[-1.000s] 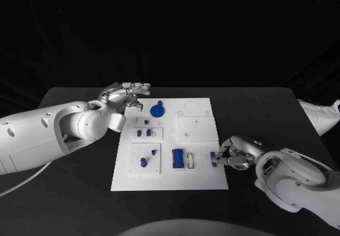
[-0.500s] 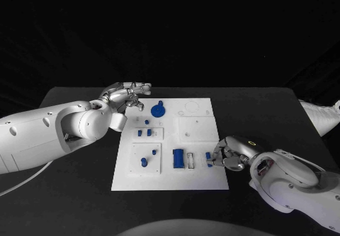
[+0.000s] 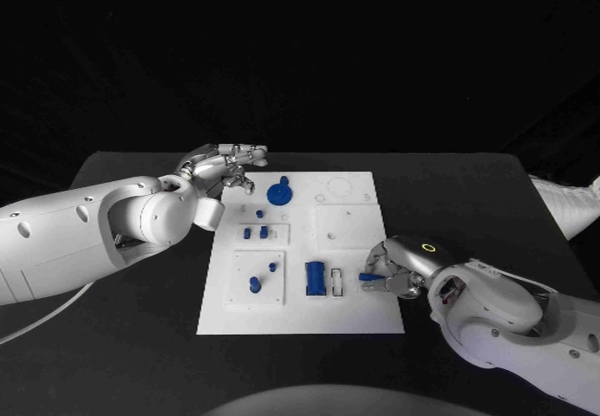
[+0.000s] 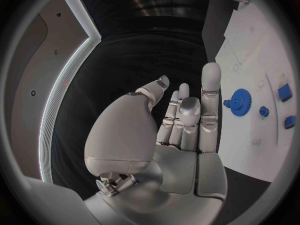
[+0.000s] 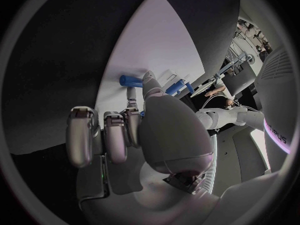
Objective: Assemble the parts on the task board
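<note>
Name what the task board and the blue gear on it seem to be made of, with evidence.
Task board: probably matte white plastic; flat, even, no glare. Blue gear: likely moulded or printed plastic; uniform solid colour, dull surface, crisp teeth in the left wrist view.

The right hand (image 3: 402,270) leaves much of the small blue part (image 3: 371,277) at its fingertips uncovered, so the grip itself can be seen. In the right wrist view the palm (image 5: 165,135) hides much of the task board (image 5: 150,50). The left hand (image 3: 225,169) overlaps the board's far corner; there is no contact there.
</note>
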Controlling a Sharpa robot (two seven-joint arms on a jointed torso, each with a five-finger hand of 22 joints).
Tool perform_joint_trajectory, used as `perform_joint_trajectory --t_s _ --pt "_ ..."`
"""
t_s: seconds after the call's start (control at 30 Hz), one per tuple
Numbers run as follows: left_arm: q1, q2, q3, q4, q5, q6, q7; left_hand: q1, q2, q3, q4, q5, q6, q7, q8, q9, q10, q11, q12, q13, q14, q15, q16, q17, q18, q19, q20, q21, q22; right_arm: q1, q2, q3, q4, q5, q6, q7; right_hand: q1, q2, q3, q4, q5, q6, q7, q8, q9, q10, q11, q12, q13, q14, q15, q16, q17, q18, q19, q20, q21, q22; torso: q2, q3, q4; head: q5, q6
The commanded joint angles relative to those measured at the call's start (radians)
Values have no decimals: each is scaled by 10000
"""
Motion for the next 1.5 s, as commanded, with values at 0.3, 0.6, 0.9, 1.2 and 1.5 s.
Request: perform_joint_trajectory --t_s 0.3,0.6,0.9,1.2,1.5 --pt "3 18 3 3 -43 224 42 36 44 13 -35 33 -72 10 65 14 -101 5 78 -1 -49 1 -30 -30 201 -65 -6 -41 -24 -133 180 -93 -203 -784 1045 -396 111 65 205 -118 154 86 51 6 -74 59 -33 -28 1297 996 -13 -35 2442 -36 209 21 -50 558 -15 -10 -19 40 -10" --pt "3 -3 3 12 -43 218 40 36 44 13 -35 33 -72 10 65 14 -101 5 78 -1 -49 1 -30 -30 201 -65 -6 -41 -24 -139 116 -93 -156 -1121 1468 -397 608 123 709 -564 295 227 10 -79 -119 48 -79 -37 1299 999 -54 -23 2455 -46 225 -16 -25 600 -15 0 -13 46 -30" --pt "3 -11 2 8 -43 224 39 36 44 13 -35 33 -72 10 65 14 -101 5 78 -1 -49 1 -30 -30 201 -65 -6 -41 -24 -167 16 -92 0 -1374 1345 -386 515 78 766 -570 303 251 25 -123 -143 46 -68 -45 1295 998 -48 -26 2452 -47 226 -17 -24 605 -14 5 -25 75 -50" --pt "2 -15 2 6 -43 222 40 45 48 19 -42 33 -78 10 76 14 -107 4 89 -4 -56 1 -34 -43 204 -72 -6 -58 -38 -176 -80 -91 14 -1411 1121 -359 57 -109 843 -416 197 191 84 -289 -215 30 -16 -90 1267 995 -6 -36 2443 -43 216 11 -47 580 -10 0 -13 75 -53" --pt "2 -12 2 -1 -43 231 34 45 48 19 -42 33 -78 10 76 14 -107 4 89 -4 -56 1 -34 -43 204 -72 -6 -58 -38 -177 -140 -85 55 -1447 953 -306 -62 -191 876 -366 158 186 96 -323 -227 26 -3 -100 1260 996 5 -35 2444 -44 218 23 -45 584 -13 2 -11 76 -71"
